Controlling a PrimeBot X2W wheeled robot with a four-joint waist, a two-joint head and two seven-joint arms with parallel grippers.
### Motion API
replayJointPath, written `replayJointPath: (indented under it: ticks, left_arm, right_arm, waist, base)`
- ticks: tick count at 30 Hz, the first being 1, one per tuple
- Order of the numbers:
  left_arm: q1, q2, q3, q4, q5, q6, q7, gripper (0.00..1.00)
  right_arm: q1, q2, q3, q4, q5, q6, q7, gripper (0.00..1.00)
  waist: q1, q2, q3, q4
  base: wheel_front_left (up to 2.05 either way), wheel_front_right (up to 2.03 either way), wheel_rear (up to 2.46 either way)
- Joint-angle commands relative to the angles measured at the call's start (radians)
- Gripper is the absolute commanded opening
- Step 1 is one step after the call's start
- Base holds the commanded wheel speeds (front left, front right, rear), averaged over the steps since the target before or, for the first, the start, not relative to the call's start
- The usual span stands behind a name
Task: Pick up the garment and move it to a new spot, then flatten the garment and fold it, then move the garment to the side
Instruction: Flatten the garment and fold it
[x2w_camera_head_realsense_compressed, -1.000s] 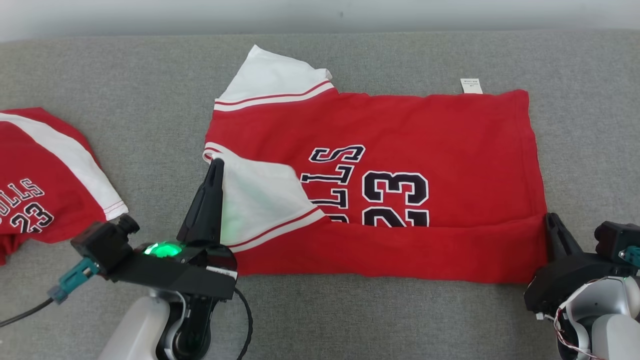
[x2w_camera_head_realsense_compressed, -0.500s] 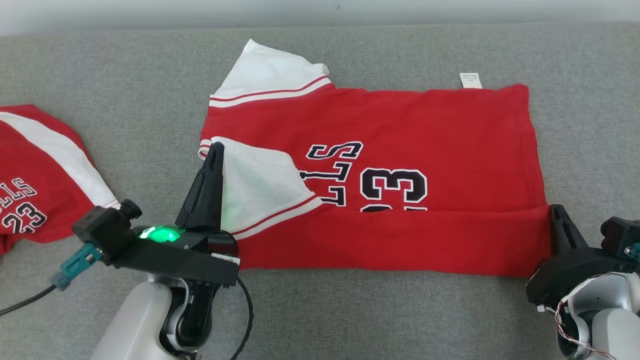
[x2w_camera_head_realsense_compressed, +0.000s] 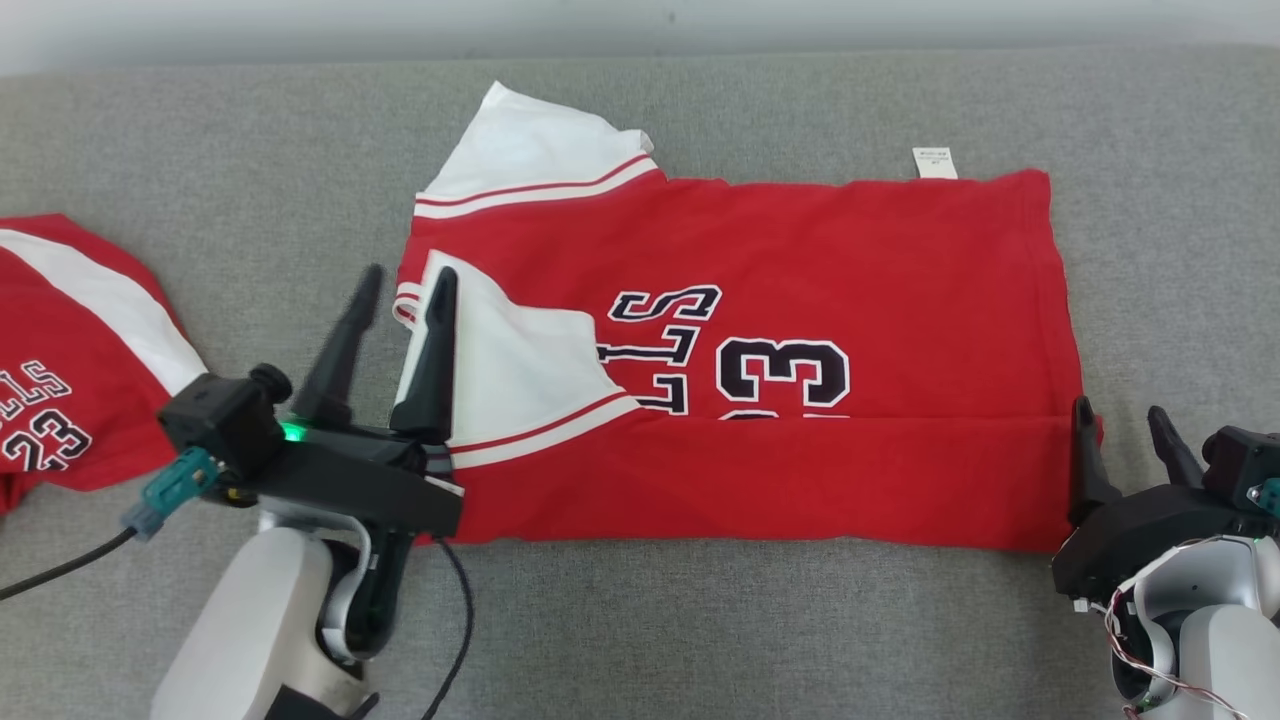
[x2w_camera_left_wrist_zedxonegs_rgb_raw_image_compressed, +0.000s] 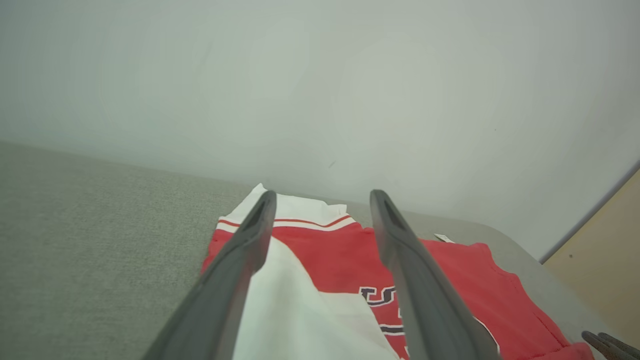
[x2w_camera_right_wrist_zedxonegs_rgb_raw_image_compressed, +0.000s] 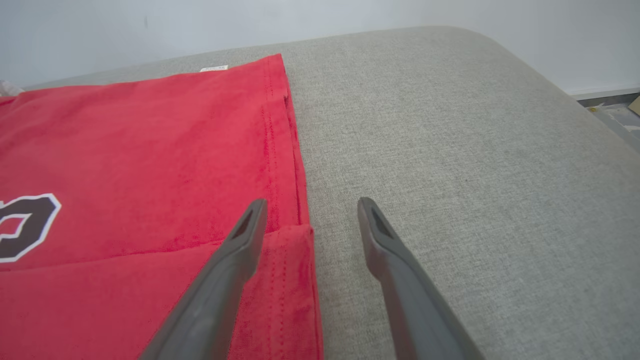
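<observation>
Clearly left pincer (x2w_camera_head_realsense_compressed: 408, 272) and right pincer (x2w_camera_head_realsense_compressed: 1118, 406) gape wide, empty, each straddling a garment (x2w_camera_head_realsense_compressed: 800, 260) edge.

shirt (x2w_camera_head_realsense_compressed: 800, 250): bright red. 2 sleeves (x2w_camera_head_realsense_compressed: 530, 150) white w/ thin red stripes near the edge. letters & big "23" (x2w_camera_head_realsense_compressed: 800, 372) v dark, almost black, w/ white outline. lil tag (x2w_camera_head_realsense_compressed: 934, 162) white. 2nd shirt (x2w_camera_head_realsense_compressed: 60, 330): same red, white band, same dark nums. couch (x2w_camera_head_realsense_compressed: 700, 620) grey, speckly weave. wall (x2w_camera_head_realsense_compressed: 640, 25) pale grey-white. left gripper (x2w_camera_head_realsense_compressed: 408, 275) & right gripper (x2w_camera_head_realsense_compressed: 1118, 408): black fingers, arms white. green light (x2w_camera_head_realsense_compressed: 292, 432) on the left one, teal plug (x2w_camera_head_realsense_compressed: 170, 487), black cable (x2w_camera_head_realsense_compressed: 65, 568). thin red & white wires (x2w_camera_head_realsense_compressed: 1118, 640) by the right arm. tan board (x2w_camera_left_wrist_zedxonegs_rgb_raw_image_compressed: 600, 250) in left wrist view.
</observation>
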Motion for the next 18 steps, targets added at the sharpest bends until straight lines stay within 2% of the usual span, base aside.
replayJointPath:
  ticks: [1,4,7,10,18]
  left_arm:
    - [0.010,-0.005,0.028,0.010,0.050,-0.001,-0.004,1.00]
    - [0.054,-0.001,0.053,0.020,0.149,-0.001,-0.004,1.00]
    - [0.112,0.029,0.036,0.042,0.252,0.002,-0.004,1.00]
    - [0.172,0.049,0.019,0.084,0.310,0.026,-0.004,1.00]
    - [0.240,0.045,0.028,0.175,0.329,0.103,0.000,1.00]
  right_arm:
    - [-0.008,0.003,-0.001,-0.001,0.005,0.001,-0.006,1.00]
    - [0.013,0.003,0.005,-0.012,0.007,0.001,0.007,1.00]
    - [0.053,0.004,0.011,-0.039,0.016,0.001,0.030,1.00]
    - [0.087,0.003,0.016,-0.075,0.023,0.001,0.059,1.00]
    - [0.145,0.004,0.030,-0.160,0.024,0.001,0.122,1.00]
  waist:
    - [-0.0001,-0.0001,-0.012,0.000]
    - [-0.0001,-0.0001,-0.036,-0.002]
    - [-0.0001,-0.0001,-0.062,-0.001]
    - [-0.0001,-0.0001,-0.084,-0.004]
    - [-0.0001,-0.0001,-0.109,-0.018]
  base:
    - [0.00,0.00,0.00]
    - [0.00,0.00,0.00]
    - [0.00,0.00,0.00]
    - [0.00,0.00,0.00]
    - [0.00,0.00,0.00]
